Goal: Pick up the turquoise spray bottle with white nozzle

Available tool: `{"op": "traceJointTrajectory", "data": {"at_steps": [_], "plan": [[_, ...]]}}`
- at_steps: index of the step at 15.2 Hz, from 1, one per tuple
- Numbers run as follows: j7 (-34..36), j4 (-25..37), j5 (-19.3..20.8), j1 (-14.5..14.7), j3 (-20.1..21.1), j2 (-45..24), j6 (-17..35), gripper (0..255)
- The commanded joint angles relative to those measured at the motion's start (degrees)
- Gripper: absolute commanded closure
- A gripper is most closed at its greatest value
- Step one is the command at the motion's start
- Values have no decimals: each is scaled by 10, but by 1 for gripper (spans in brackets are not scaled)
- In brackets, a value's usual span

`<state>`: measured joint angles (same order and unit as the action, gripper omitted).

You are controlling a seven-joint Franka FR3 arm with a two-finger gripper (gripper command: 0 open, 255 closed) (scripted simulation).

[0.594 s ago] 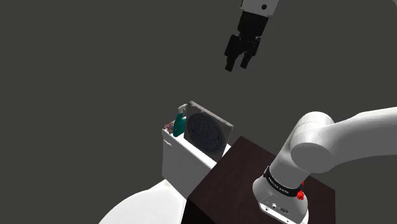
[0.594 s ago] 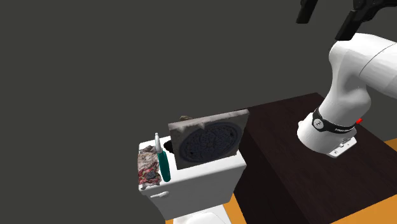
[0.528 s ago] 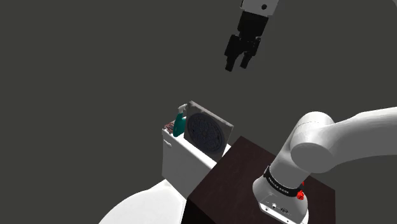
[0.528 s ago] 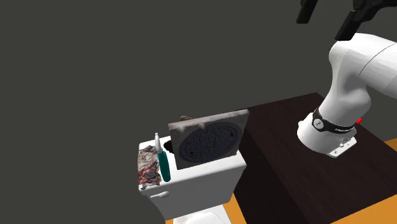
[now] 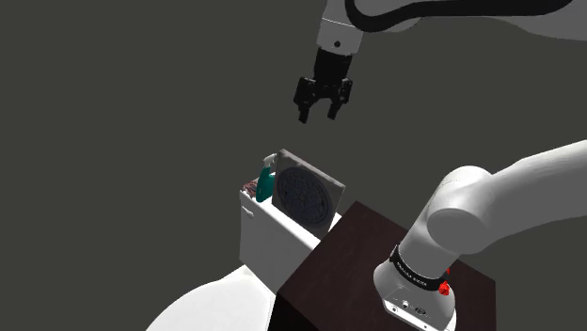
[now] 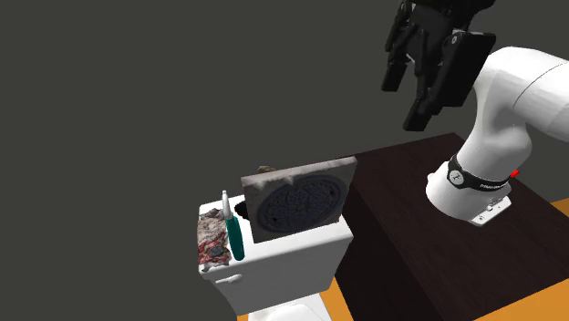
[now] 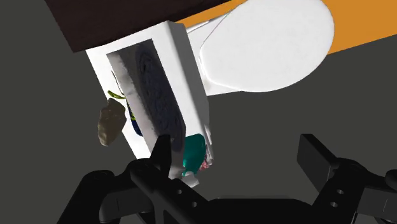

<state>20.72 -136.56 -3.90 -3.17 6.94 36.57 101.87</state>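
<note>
One black pincer [image 5: 317,118], open: two fingers [image 7: 159,154] set apart, nothing between them, nothing gripped. Carried high in the air by one white arm [image 5: 489,202] with dark joints, well apart from every other thing

Far beneath the pincer, one white toilet tank [image 5: 266,240]. Upright on the tank's top, at the end farthest from the stand [image 6: 401,205]: one turquoise spray bottle [image 6: 234,237] with one white nozzle [image 6: 225,202], untouched by either finger and well below both. Through the wrist view, visible just past the tip of one finger, against the tank's end

Just beside the bottle, at the tank's very end: one crumpled heap [image 6: 212,244] in red and white, rag-like. On the bottle's other side: one grey square slab [image 6: 346,173] propped on edge along the tank top, bearing one round dark disc [image 6: 301,202] with a manhole-cover pattern. Behind the slab, one small beige lump [image 7: 109,122], too vague to name

Lower than the tank and farther yet from the pincer: one white oval toilet lid [image 7: 267,44]. Underneath, orange floor [image 7: 366,28]

Beside the tank, the one dark brown box stand, holding the arm's base [image 6: 460,196], also well below the pincer. Plain dark grey behind everything
</note>
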Motion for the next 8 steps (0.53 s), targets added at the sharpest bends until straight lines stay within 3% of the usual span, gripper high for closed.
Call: {"op": "traceJointTrajectory", "data": {"at_steps": [1,8], "plan": [[37,1,0,-11,14,-36,35,0],[165,22,21,-49,53,-175,145,0]]}}
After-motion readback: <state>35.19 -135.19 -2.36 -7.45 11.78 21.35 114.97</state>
